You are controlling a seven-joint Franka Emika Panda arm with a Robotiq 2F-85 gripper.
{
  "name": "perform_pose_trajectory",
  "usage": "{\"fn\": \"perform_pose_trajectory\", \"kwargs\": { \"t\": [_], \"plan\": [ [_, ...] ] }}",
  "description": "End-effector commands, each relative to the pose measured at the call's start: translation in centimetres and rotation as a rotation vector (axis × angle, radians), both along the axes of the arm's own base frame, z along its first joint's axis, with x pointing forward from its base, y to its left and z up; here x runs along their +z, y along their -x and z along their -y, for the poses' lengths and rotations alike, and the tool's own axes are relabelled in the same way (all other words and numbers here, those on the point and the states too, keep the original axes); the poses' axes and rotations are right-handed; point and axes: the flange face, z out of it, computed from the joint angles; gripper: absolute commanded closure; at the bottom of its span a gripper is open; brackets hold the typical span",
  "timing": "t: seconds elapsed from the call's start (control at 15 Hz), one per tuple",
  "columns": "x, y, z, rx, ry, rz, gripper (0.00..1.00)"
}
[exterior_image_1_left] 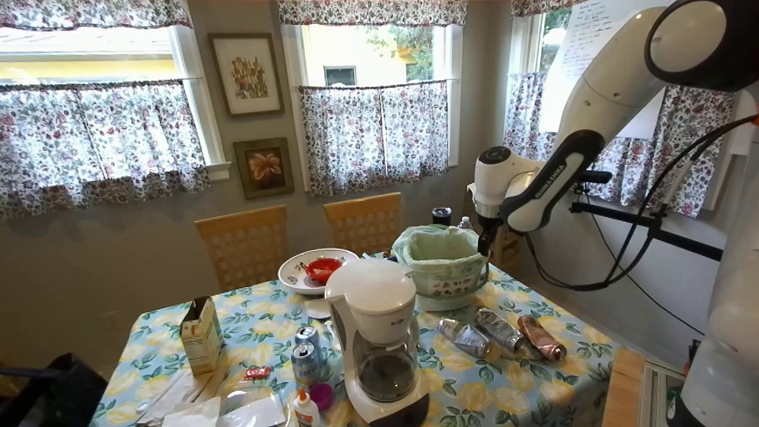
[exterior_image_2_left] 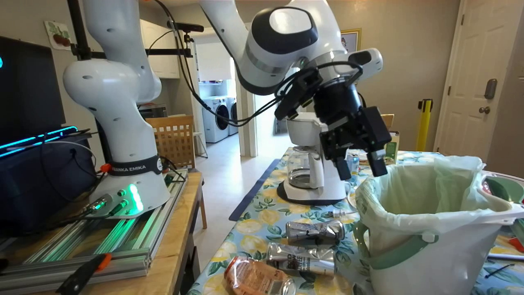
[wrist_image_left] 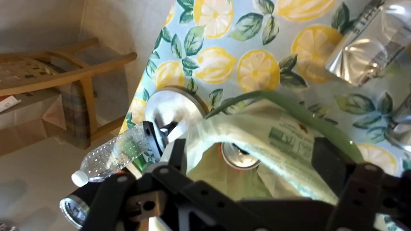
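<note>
Three dented cans (exterior_image_2_left: 301, 259) on the tablecloth (exterior_image_2_left: 250, 229), near a lined bin (exterior_image_2_left: 425, 270)
We note the gripper (exterior_image_2_left: 360, 167) spread wide beside the bin; another can (wrist_image_left: 237, 160) inside, end up

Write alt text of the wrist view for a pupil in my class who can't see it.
An open black robot hand frames a pale green bin liner, inside which the end of a can shows. Silver cans lie at right on a lemon-print tablecloth; a clear, white-capped bottle and a wooden chair appear at left.
</note>
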Motion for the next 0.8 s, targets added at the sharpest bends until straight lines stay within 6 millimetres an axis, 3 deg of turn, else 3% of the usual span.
{"fn": "perform_pose_trajectory", "kwargs": {
  "t": [0.0,0.33,0.73],
  "plan": [
    [2.1,-3.3,0.8,-0.064,-0.075,0.088,0.00],
    [2.2,-7.7,1.7,-0.147,-0.160,0.140,0.00],
    [-1.1,-10.9,2.7,-0.205,-0.195,0.078,0.00]
  ]
}}
